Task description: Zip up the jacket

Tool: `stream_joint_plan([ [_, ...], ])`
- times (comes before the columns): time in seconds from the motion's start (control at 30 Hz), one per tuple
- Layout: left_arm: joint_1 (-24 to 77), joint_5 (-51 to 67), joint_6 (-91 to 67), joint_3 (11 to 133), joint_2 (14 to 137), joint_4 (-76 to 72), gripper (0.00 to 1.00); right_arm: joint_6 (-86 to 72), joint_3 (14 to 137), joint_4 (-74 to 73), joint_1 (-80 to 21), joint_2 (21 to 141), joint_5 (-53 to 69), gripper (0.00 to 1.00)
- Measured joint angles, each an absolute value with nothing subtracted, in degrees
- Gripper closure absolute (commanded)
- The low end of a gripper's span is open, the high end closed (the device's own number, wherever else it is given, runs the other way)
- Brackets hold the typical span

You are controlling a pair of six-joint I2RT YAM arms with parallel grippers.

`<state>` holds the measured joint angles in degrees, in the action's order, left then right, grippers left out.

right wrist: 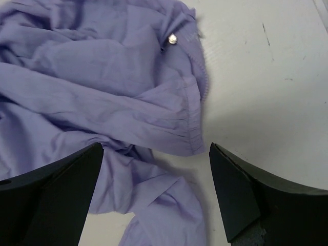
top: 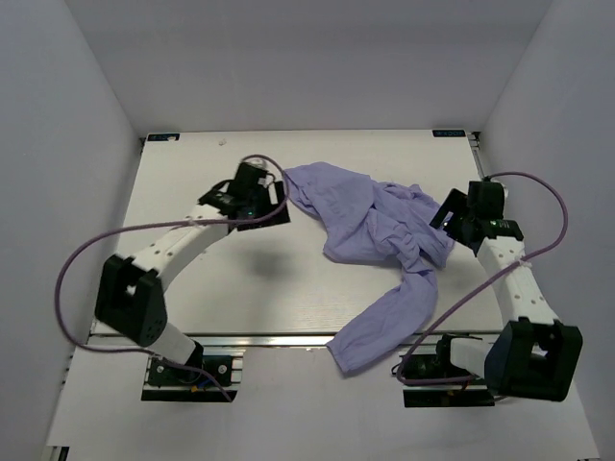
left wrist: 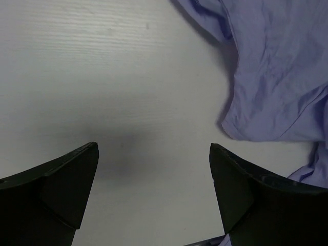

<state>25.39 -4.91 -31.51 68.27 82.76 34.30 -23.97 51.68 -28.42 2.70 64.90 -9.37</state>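
Top external: lavender jacket (top: pixel 365 221) crumpled, one sleeve trailing nearward; left fingers (left wrist: pixel 56 195), right fingers (right wrist: pixel 251 195) spread, empty.

jacket (top: pixel 375 226) front: bunched up, zipper lost in the folds.
metal bit (right wrist: pixel 172 38) on the jacket: a round snap button.
jacket, wrist views: cut off at picture edges.

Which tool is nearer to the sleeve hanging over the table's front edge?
Right. The right tool is just beyond the sleeve; the left tool is across the jacket.
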Motion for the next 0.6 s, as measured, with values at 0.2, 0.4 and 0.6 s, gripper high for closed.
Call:
stream_joint_plan([
  [0.2,34.0,-2.5,-30.9,77.6,100.9,32.7,0.02,-24.9,50.2,-27.0,3.0,72.8,-10.7,0.11],
  [0.4,35.7,-0.4,-29.8,94.5,116.1,32.2,0.02,-24.9,48.7,-24.6,3.0,78.6,-13.6,0.11],
  [0.6,35.8,1.6,-29.4,102.0,125.4,33.1,0.14,-24.9,47.8,-21.6,3.3,82.3,-15.1,0.11],
])
